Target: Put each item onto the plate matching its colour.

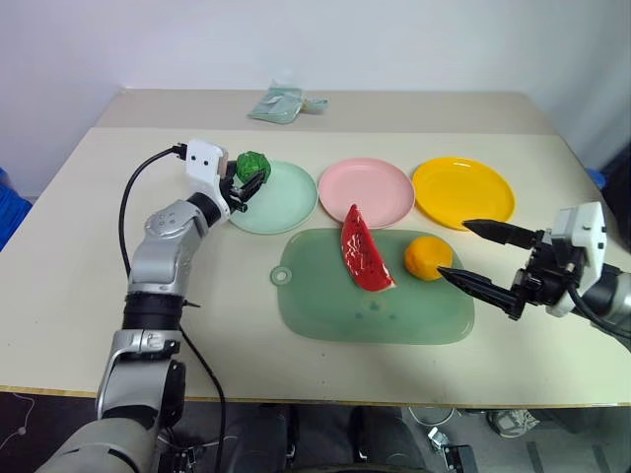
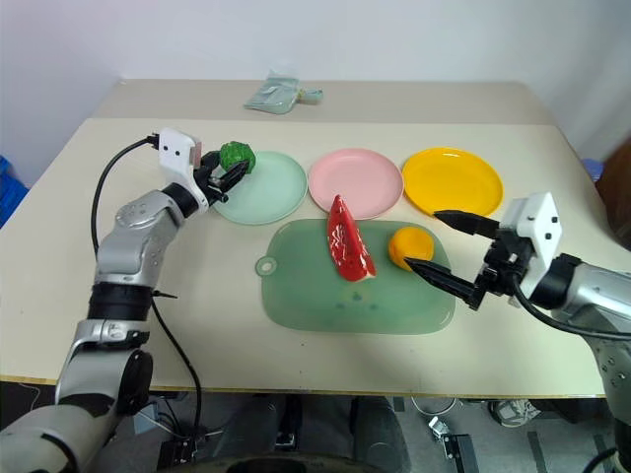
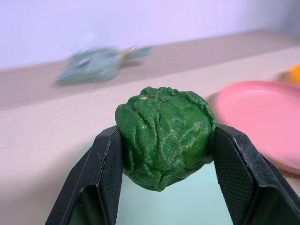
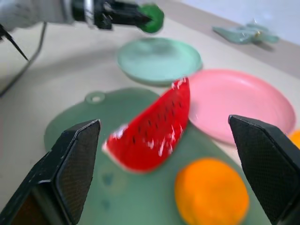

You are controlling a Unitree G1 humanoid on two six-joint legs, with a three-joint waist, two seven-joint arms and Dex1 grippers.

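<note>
At upper left of the frame, the left tool [image 1: 246, 184] clenches the bumpy green ball [image 1: 252, 166], apparently above the mint plate. Centre frame, the watermelon wedge [image 1: 363, 250] and orange fruit [image 1: 428, 258] lie on the green board [image 1: 335, 305]; the right tool [image 1: 483, 258] gapes beside the fruit. Pink plate [image 1: 375, 187] and yellow plate [image 1: 463, 190] sit bare; a teal cloth [image 1: 284, 102] lies across the bench [image 1: 89, 227].

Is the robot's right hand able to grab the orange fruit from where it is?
Probably yes. The right hand is open, its fingers pointing at the orange fruit on the green board, with nothing between them. The watermelon wedge lies off to the side.
</note>
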